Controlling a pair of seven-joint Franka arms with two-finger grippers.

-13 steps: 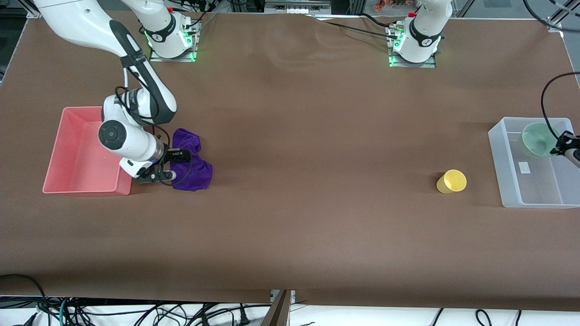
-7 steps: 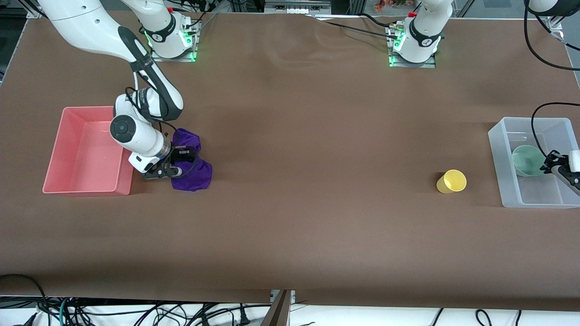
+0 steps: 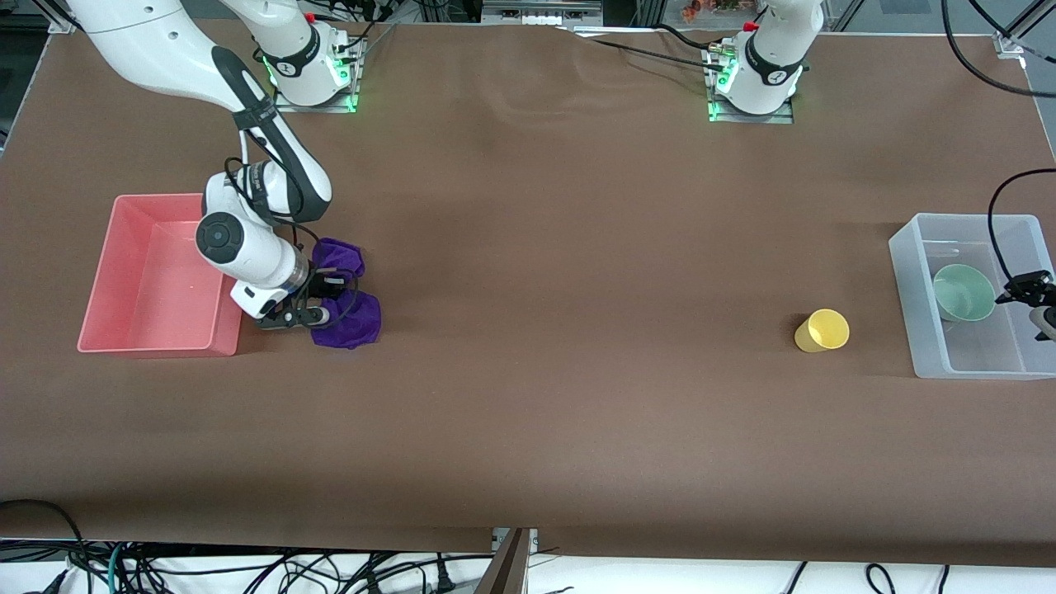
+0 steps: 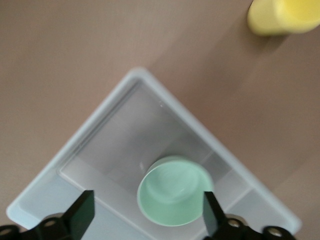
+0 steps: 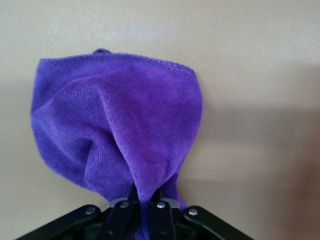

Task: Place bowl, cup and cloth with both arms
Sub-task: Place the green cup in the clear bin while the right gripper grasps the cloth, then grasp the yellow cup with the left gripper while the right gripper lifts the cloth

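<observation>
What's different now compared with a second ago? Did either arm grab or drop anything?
The left gripper let go of the bowl, which now sits in the clear bin; its fingers are open above it. The right gripper closed on the cloth, bunching it slightly toward the pink bin. The cup and both bins stayed put.

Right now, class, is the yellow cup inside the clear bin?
No: the yellow cup stands on the table, beside the clear bin, which holds only the green bowl.
</observation>
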